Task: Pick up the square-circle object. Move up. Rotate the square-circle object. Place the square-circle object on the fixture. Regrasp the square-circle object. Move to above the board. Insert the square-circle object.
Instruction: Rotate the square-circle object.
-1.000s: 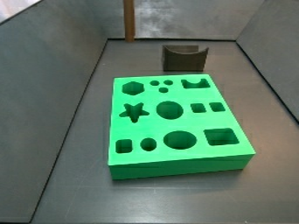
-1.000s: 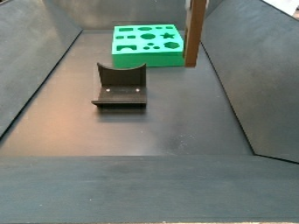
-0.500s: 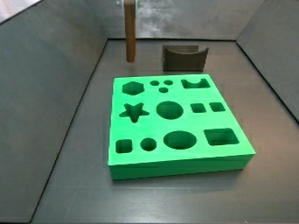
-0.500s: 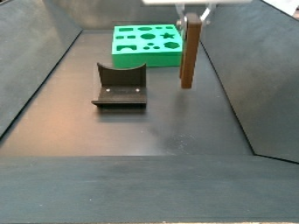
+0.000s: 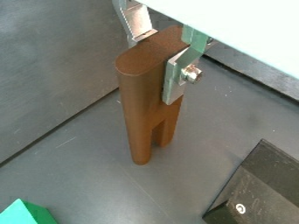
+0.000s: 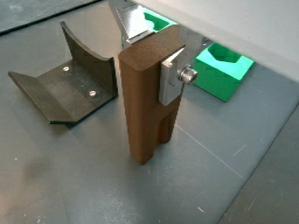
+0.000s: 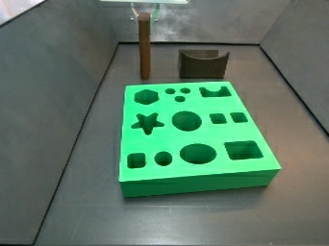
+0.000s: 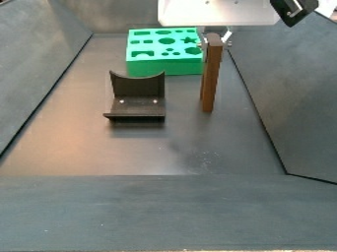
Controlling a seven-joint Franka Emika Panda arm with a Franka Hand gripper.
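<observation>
The square-circle object (image 5: 145, 105) (image 6: 139, 105) is a tall brown piece with two prongs pointing down. My gripper (image 5: 159, 51) (image 6: 153, 51) is shut on its upper end, one silver finger (image 5: 177, 72) (image 6: 173, 75) flat against each side. It stands upright (image 7: 144, 56) (image 8: 208, 75), its lower end at or just above the floor; I cannot tell if it touches. In both side views the gripper (image 7: 144, 12) (image 8: 211, 36) hangs beside the fixture (image 7: 202, 63) (image 8: 133, 106) (image 6: 65, 83) (image 5: 260, 197), behind the green board (image 7: 218, 135) (image 8: 165, 67) in one and in front of it in the other.
Sloped dark walls enclose the floor on all sides. A corner of the board shows in both wrist views (image 6: 218, 80) (image 5: 17, 214). Bare floor lies between fixture and held piece and toward the near edge (image 8: 171, 148).
The gripper has come down with the brown piece. A second ago the piece ran out of the frame's top; now its whole length and the gripper show, low by the floor.
</observation>
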